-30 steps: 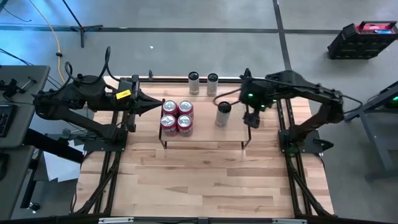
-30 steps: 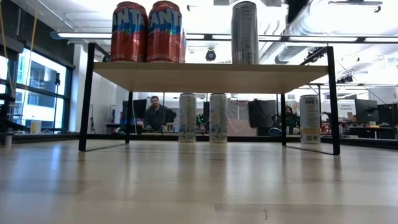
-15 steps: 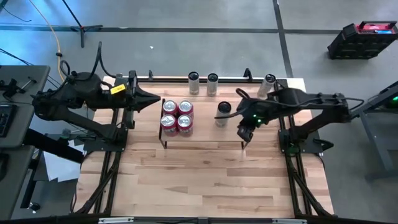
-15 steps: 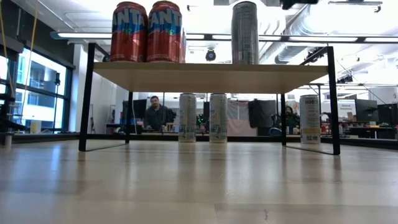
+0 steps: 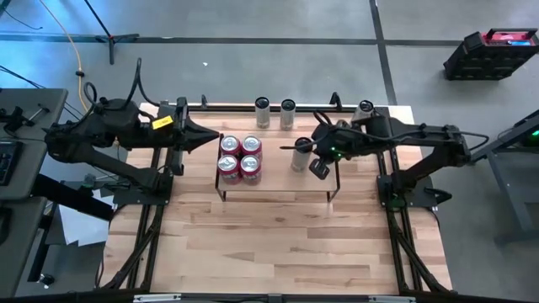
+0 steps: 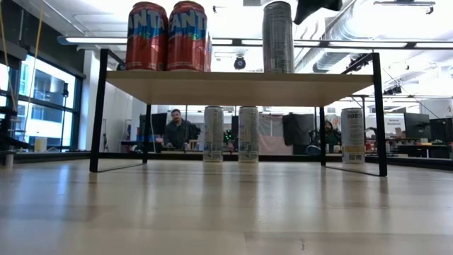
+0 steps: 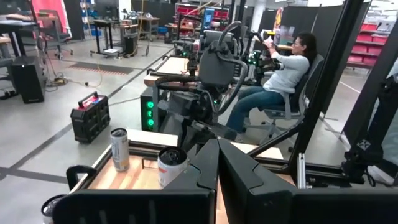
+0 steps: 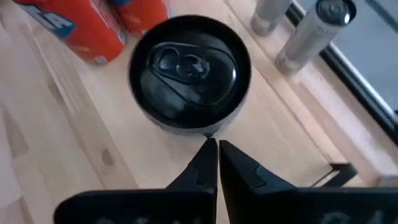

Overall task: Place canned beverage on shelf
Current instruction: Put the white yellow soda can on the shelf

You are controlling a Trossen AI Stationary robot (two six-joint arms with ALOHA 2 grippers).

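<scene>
Now, the right gripper, whose fingers stood apart a second ago, is hanging pinched together and empty just above the tall dark-topped silver beverage can, having swung in from the shelf's right rail. That can is standing upright near the middle of the low light-wood shelf on its thin black wire frame, its black lid and pull tab facing up, untouched. Four red soda cans are crowding the shelf's left end in a tight square. Two slim silver cans are waiting at the tabletop's far edge behind the shelf, and a third silver can is standing near the far right corner. The left gripper, fingers pressed together, is hovering at the shelf's left end beside the red cans.
</scene>
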